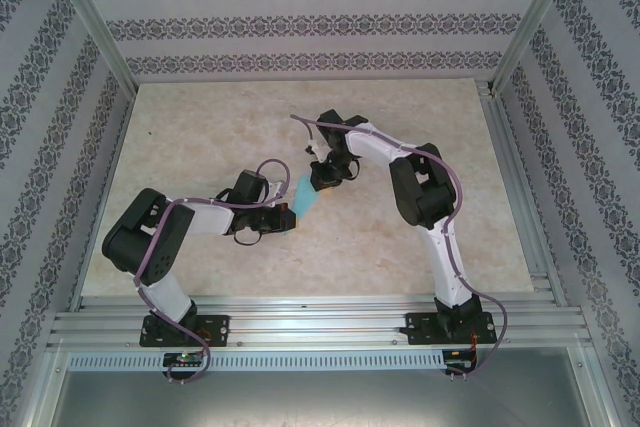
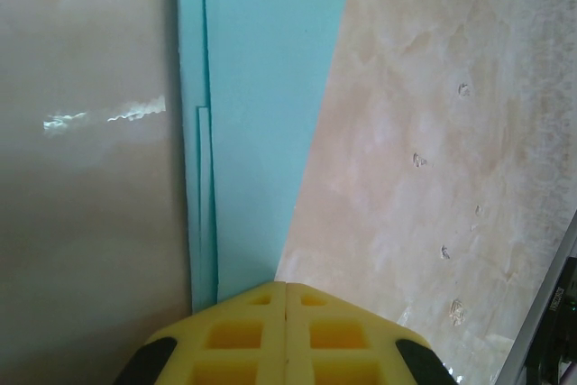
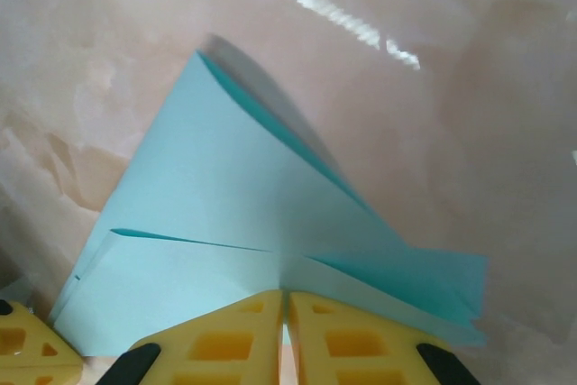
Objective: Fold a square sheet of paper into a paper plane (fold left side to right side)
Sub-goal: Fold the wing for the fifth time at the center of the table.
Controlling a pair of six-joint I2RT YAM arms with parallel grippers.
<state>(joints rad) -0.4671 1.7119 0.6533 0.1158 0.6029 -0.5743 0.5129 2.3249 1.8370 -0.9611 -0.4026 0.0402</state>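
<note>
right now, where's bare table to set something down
Bare tabletop: far left, between the left arm and back wall, and near front, between that arm and the right arm. Crowded at centre: left gripper and right gripper are at the folded cyan paper.

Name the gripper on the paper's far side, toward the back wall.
The right gripper: in the top view it sits beyond the cyan paper, while the left gripper sits on its near side.

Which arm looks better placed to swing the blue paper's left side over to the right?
Probably right: the left gripper is shut on the blue paper at its left end, holding it still as an anchor, while the right gripper moves along the paper.
</note>
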